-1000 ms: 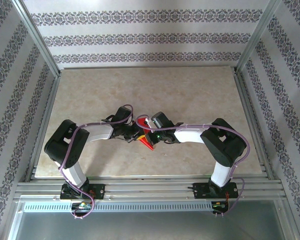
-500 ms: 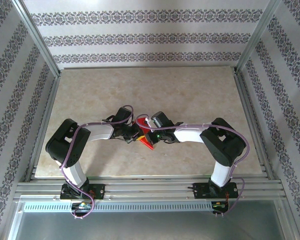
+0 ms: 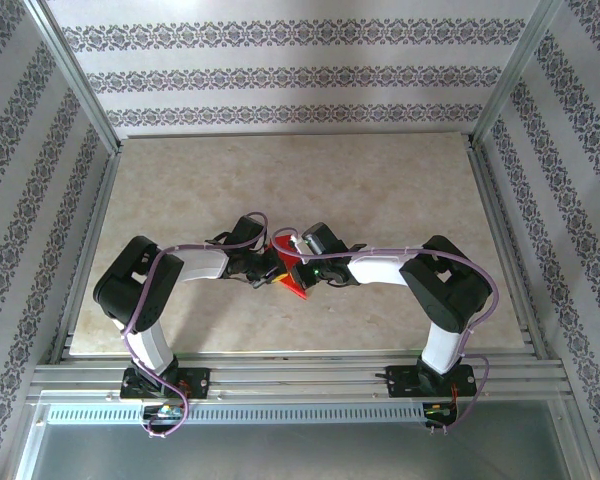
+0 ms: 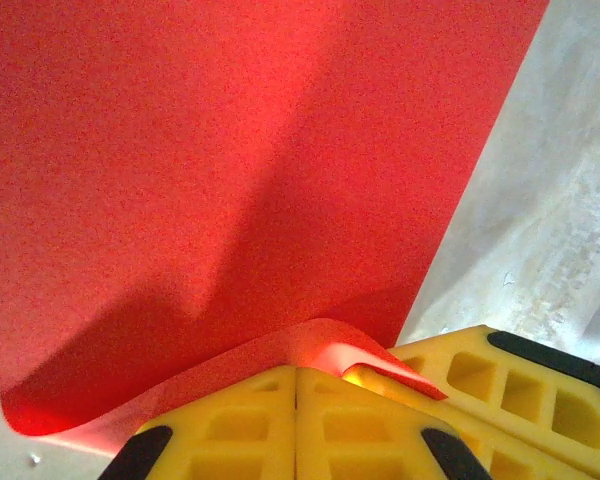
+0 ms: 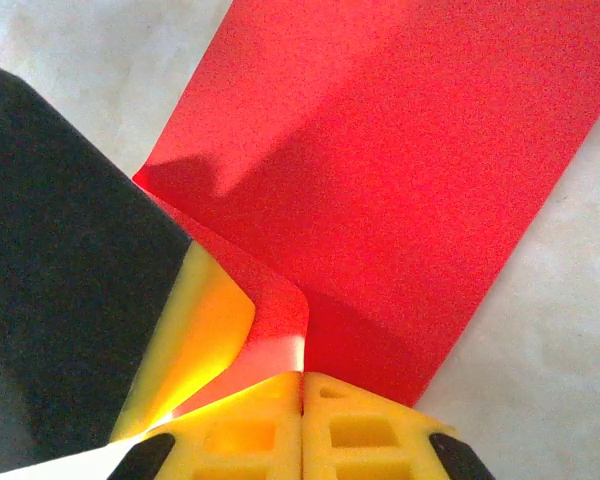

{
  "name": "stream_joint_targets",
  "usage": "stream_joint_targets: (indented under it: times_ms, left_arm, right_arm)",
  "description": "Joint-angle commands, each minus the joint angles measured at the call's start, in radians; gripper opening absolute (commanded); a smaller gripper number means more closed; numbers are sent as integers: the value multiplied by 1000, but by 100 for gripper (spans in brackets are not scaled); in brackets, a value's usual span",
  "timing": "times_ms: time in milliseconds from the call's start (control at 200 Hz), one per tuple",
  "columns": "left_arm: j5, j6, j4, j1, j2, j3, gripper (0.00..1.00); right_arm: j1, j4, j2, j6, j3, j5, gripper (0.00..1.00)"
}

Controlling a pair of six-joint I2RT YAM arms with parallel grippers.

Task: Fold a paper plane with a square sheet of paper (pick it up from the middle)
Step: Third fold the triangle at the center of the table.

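The square sheet of paper [image 3: 298, 283], bright red, lies between both grippers at the middle of the table, partly hidden by them from above. In the left wrist view the sheet [image 4: 230, 180] spreads away from my left gripper [image 4: 297, 372], whose yellow fingers are shut with a curled ridge of paper at their tips. My right gripper [image 5: 302, 376] is shut too, with a crease of the sheet [image 5: 400, 170] running into its seam. The two grippers [image 3: 270, 266] [image 3: 293, 268] meet tip to tip.
The beige tabletop [image 3: 380, 190] stretches bare on all sides of the arms. A metal frame [image 3: 300, 375] edges it in front, and patterned walls stand behind and at both sides. The other gripper's yellow finger [image 4: 490, 375] crowds the left wrist view.
The left arm has crept slightly to the right, closer to the right gripper. The red paper between them looks a little more bunched. The right arm holds still.
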Motion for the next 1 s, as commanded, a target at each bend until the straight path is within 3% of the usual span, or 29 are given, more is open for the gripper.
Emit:
stream_joint_targets:
  times_ms: [0, 660, 994]
  left_arm:
    - [-21, 28, -30, -8, 14, -12, 7]
    - [-22, 80, -83, -6, -27, 45, 10]
    - [-76, 160, -208, 83, -12, 132, 17]
  right_arm:
    - [-7, -59, 35, 8, 1, 9, 7]
    - [-7, -63, 38, 9, 0, 11, 7]
    - [-8, -66, 39, 6, 8, 0, 7]
